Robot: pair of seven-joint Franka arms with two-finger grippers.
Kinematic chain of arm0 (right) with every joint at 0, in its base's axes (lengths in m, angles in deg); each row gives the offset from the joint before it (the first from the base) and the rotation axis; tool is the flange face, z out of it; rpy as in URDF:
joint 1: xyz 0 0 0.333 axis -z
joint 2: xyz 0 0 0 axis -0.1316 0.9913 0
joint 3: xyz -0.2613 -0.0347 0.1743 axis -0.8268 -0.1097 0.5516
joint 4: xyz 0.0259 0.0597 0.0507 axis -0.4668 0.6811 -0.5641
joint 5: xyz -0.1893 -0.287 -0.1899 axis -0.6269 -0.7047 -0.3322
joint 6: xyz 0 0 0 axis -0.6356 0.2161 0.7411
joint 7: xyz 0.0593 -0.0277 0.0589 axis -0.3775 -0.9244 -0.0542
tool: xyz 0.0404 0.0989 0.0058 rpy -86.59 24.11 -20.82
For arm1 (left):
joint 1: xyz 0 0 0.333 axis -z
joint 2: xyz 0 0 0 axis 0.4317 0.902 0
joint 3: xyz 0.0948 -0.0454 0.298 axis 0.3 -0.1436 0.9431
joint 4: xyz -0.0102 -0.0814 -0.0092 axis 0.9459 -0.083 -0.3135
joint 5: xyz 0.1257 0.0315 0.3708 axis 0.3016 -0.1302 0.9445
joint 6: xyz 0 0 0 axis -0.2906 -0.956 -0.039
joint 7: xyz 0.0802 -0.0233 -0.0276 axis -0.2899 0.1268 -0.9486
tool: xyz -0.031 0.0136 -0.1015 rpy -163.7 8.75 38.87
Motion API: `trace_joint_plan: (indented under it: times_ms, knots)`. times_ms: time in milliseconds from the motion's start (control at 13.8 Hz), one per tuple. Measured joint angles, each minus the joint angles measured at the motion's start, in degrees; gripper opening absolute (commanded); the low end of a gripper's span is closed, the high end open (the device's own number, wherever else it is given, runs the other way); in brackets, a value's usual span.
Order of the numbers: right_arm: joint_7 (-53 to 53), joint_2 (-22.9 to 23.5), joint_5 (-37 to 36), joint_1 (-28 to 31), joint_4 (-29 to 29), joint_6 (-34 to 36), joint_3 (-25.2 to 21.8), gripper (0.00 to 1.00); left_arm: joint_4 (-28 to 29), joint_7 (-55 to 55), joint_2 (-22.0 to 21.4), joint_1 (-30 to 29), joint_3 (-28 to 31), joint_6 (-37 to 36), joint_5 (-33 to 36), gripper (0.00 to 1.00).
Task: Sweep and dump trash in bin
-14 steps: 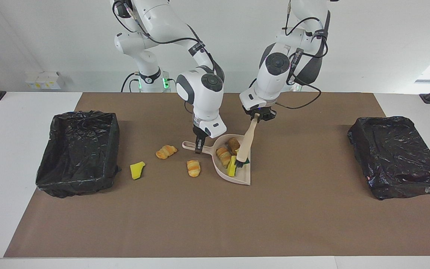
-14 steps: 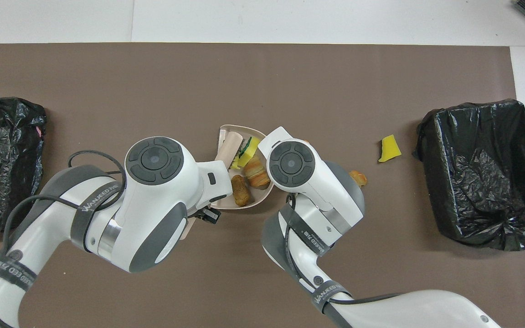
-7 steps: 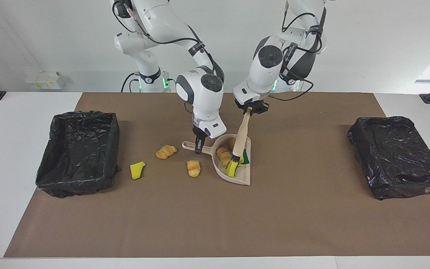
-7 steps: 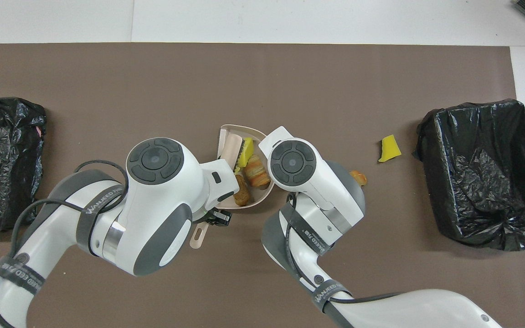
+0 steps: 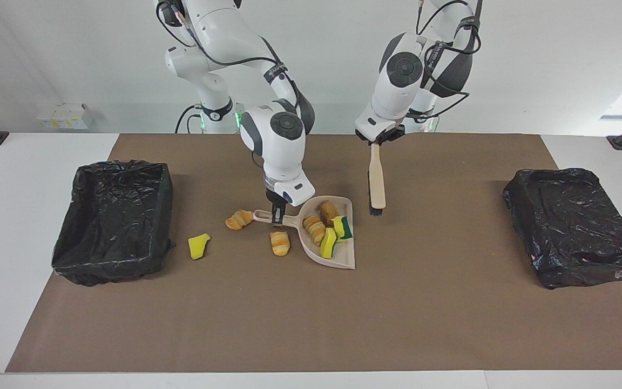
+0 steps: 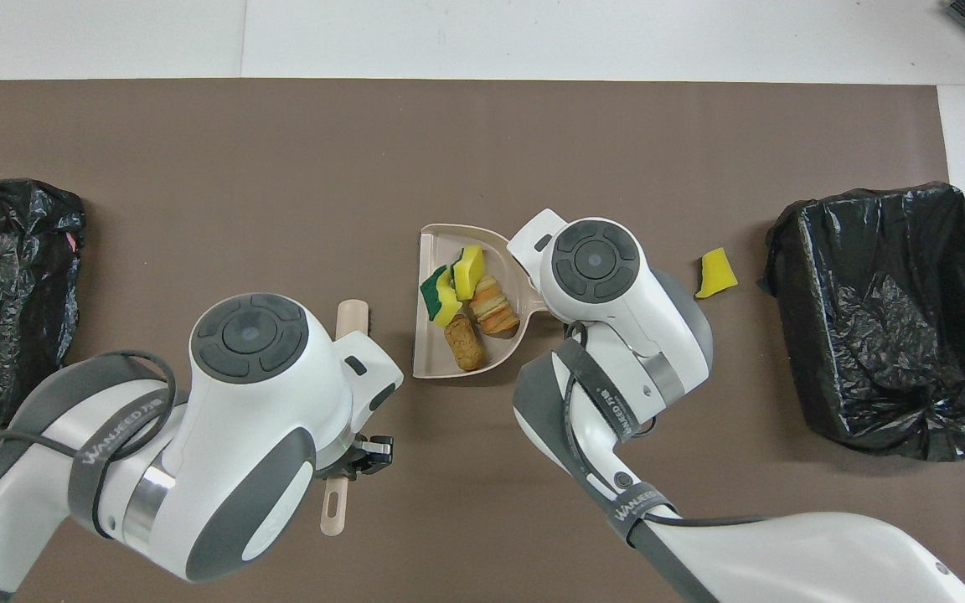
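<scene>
Three scraps (image 5: 279,242) beside dustpan (image 5: 338,260); right fingers (image 5: 276,215) pinching its handle, left fingers (image 5: 378,138) pinching brush (image 5: 377,183).

White table (image 5: 19,227) under a brown mat (image 5: 311,324).
On the mat: two black-lined bins (image 5: 114,219) (image 5: 575,224), loose croissants (image 5: 240,219) (image 5: 279,242), a sponge chunk (image 5: 198,246), perhaps the dustpan (image 5: 340,258).

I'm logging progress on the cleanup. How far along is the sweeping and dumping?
Partly done: four scraps lie in the dustpan. In hand: the right gripper grips the dustpan's handle; the left gripper holds the brush up beside the pan. Left: two bread pieces and a yellow sponge chunk lie on the mat, and nothing shows dumped in either bin.
</scene>
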Motion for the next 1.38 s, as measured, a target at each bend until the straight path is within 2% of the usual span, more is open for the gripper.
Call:
trace_joint_plan:
  times_ms: [145, 290, 508, 653, 871, 1089, 1379]
  knots:
    - [1.18, -1.99, 0.17, 1.60, -1.01, 3.17, -0.03, 0.00, 6.82, -2.94, -4.60, 2.00, -0.67, 3.68, -0.03, 0.00]
    - [4.32, -4.45, 1.88, 4.63, -1.76, 5.76, -0.09, 0.00, 12.80, -8.05, -8.83, 6.82, -0.94, 8.07, -0.12, 0.00]
    - [10.88, -7.05, 4.59, 10.56, -3.50, 9.64, -0.34, 0.00, 16.85, -14.47, -11.01, 15.65, -1.39, 12.48, -0.51, 0.00]
    - [15.25, -7.62, 4.78, 14.23, -5.16, 11.89, -0.42, 0.00, 18.49, -17.26, -10.77, 20.06, -1.54, 16.71, -2.63, 0.00]
    - [20.62, -8.09, 4.85, 19.64, -7.14, 14.64, -0.49, 0.00, 20.08, -19.33, -8.31, 23.12, -1.55, 21.56, -5.52, 0.00]
    - [26.97, -9.12, 4.88, 24.96, -7.70, 16.34, -0.58, 0.00, 20.15, -20.14, -5.15, 23.71, -1.42, 24.50, -5.77, 0.00]
    - [38.41, -9.46, 4.89, 33.83, -8.28, 16.68, -0.69, 0.00, 20.15, -20.14, -4.02, 23.74, -1.33, 24.65, -5.78, 0.00]
